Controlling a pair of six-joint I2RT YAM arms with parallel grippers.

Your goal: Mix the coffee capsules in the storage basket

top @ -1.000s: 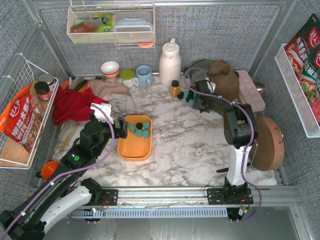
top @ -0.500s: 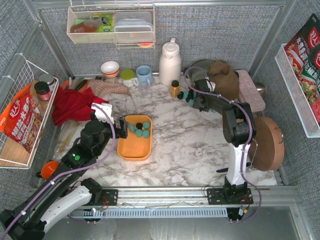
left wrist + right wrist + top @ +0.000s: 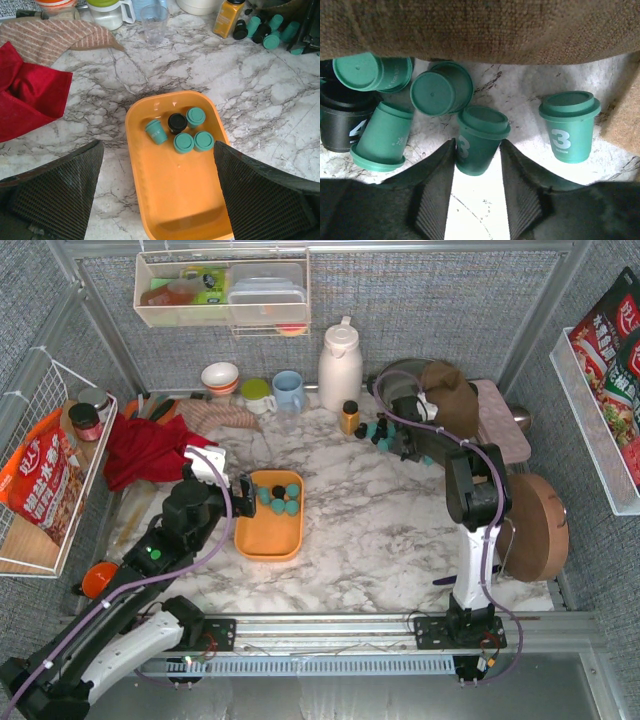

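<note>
- left gripper (image 3: 157, 145): jaws fully spread, empty, at the 10 o'clock edge of the basket (image 3: 175, 195).
- basket: shallow, orange, rounded; five capsules (image 3: 177, 131) bunched at its 12 o'clock end, four teal and one black.
- pile (image 3: 378, 430): teal and black capsules, at the basket's 2 o'clock.
- right gripper (image 3: 477, 145): half closed astride a teal pod (image 3: 482, 125) marked "3"; cannot tell if it grips.

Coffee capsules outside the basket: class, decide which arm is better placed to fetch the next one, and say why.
Right. The right tool straddles a teal capsule in the loose pile; the left tool hangs open over the basket, far from that pile.
</note>
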